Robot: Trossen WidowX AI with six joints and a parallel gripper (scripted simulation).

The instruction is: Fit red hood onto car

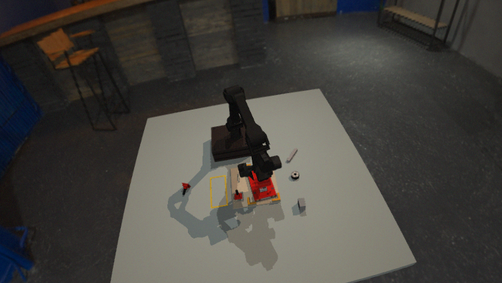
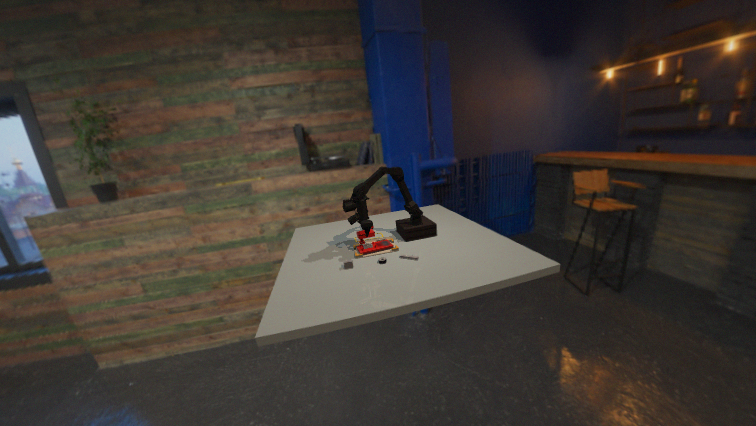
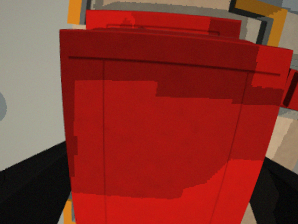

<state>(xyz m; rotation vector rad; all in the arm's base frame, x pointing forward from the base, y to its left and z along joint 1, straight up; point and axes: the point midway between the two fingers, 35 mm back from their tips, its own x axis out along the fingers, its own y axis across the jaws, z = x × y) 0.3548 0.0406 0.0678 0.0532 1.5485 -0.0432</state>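
Note:
My gripper (image 1: 260, 176) (image 2: 366, 233) (image 3: 162, 156) is shut on the red hood (image 2: 361, 233) (image 3: 170, 135), with a dark finger at each side in the wrist view. The hood is held above the jig area, with its roof toward the wrist camera. The red chassis (image 1: 269, 192) (image 2: 376, 247) (image 3: 165, 19) sits below in the jig (image 1: 232, 181). Its grey engine block (image 1: 262, 188) shows in the top view. In the wrist view the hood hides most of the chassis. The pegs and corner holes are hidden or too small to see.
A red piece with a black post (image 1: 238, 195) stands on the jig's left side. Another red and black piece (image 1: 185, 187) lies far left, beyond a yellow outline (image 1: 210, 192). At right are a pale bar (image 1: 292, 155), a round wheel-like part (image 1: 295, 175) and a grey block (image 1: 301, 204).

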